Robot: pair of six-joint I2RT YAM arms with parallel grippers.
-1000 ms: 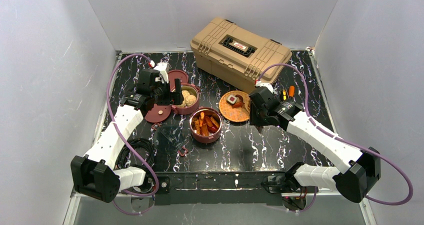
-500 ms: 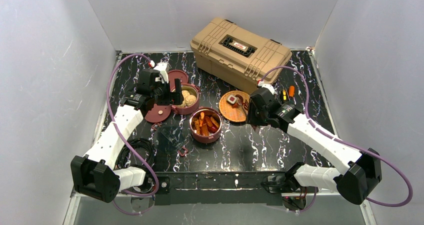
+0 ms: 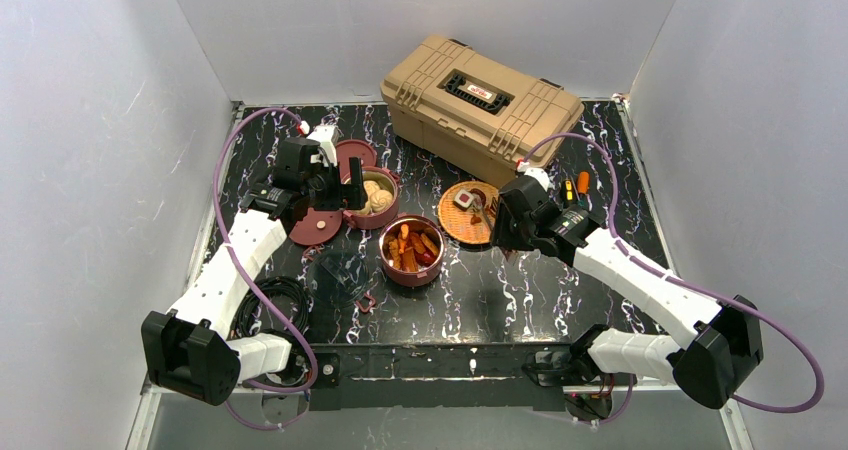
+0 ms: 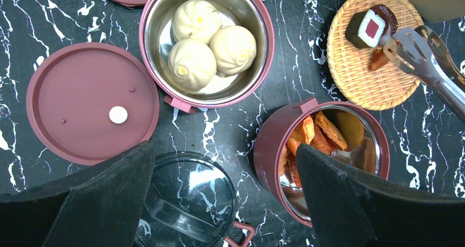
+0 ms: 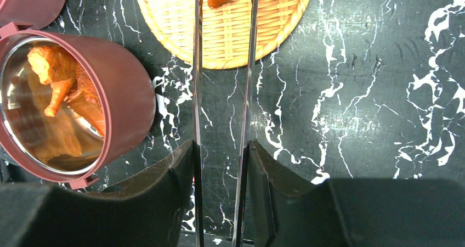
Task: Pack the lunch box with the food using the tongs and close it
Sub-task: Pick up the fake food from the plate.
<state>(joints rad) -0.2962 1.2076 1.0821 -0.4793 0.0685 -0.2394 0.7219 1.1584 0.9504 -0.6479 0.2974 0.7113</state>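
Over the orange plate (image 4: 353,74), the tongs (image 4: 419,52) are still in place.

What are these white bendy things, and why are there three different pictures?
They are robot arms bolted to a black table: a left arm and a right arm. Each ends in a two-finger hand.

One picture looks down from a camera above and behind the arms. The other two come from small cameras on the wrists, so each hand's own black fingers show at the bottom.

Two maroon lunch box bowls stand on the table. The first bowl holds three buns, and the second bowl holds orange chunks. Nearby lie a flat maroon lid and a woven plate with a dark block and an orange piece on it. A tan toolbox sits further back.

The right hand squeezes the tongs, whose tips reach over the plate. The left hand is wide open and holds nothing.
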